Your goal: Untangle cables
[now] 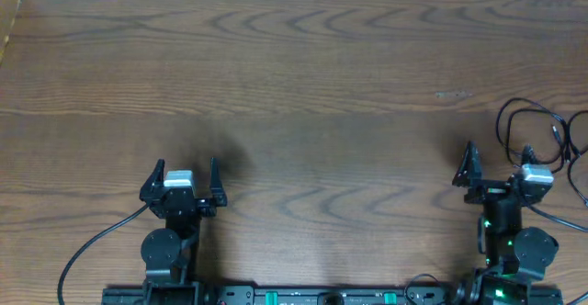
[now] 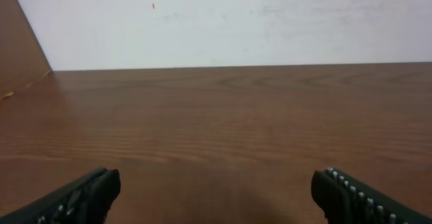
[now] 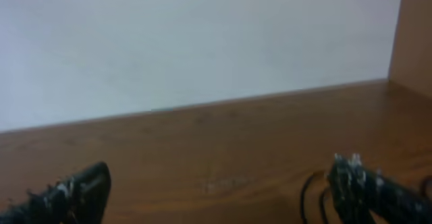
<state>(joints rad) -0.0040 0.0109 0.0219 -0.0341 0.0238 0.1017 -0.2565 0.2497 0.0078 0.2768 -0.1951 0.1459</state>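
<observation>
Left gripper [image 1: 187, 165]: fingers spread wide apart, holding nothing, over the wooden table [image 1: 303, 84] | Right gripper [image 1: 499, 153]: fingers also spread wide, holding nothing | Cables [image 1: 551, 126]: thin black loops lying on the table near its right edge, just beside the right gripper

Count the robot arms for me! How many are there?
2. The left arm sits at the near edge of the table, on the left. The right arm sits at the same edge on the right, next to the black cables. No others show.
</observation>
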